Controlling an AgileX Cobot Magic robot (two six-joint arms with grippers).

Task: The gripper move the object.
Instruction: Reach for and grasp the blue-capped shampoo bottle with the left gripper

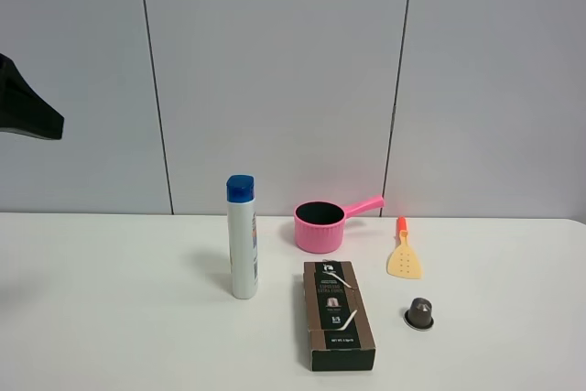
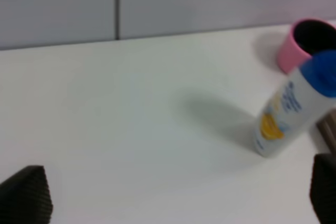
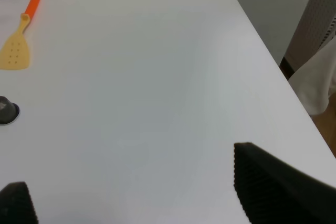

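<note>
We see the bottle (image 1: pixel 243 244) standing upright on the white worktop (image 1: pixel 110 299), a little left of the middle in the high view. Its blue cap is on top, and nothing touches it. Behind it and to the right sits the pink saucepan (image 1: pixel 319 226), with its handle pointing right; the two are near each other but apart. To the right of the bottle's foot, and nearer the front, a dark brown box (image 1: pixel 339 316) lies flat with its long side running toward the front edge. A strip of bare worktop shows between box and bottle. Further right lies a yellow spatula (image 1: pixel 404 258) with an orange handle, its blade toward the front. In front of the spatula stands a small dark capsule (image 1: pixel 420 314).

The left pincer (image 2: pixel 173 192) is wide open. In its wrist view we see the two black fingertips far apart with only bare worktop between them. The bottle stands ahead of them and off to one side, not between the jaws. In the high view a black part of the left arm (image 1: pixel 27 116) shows at the left edge, high above the worktop and well apart from the bottle.

The right pincer (image 3: pixel 126 171) is open too. Its ribbed black fingers are spread over bare worktop near the worktop's far right edge, with the spatula and capsule well beyond them.
</note>
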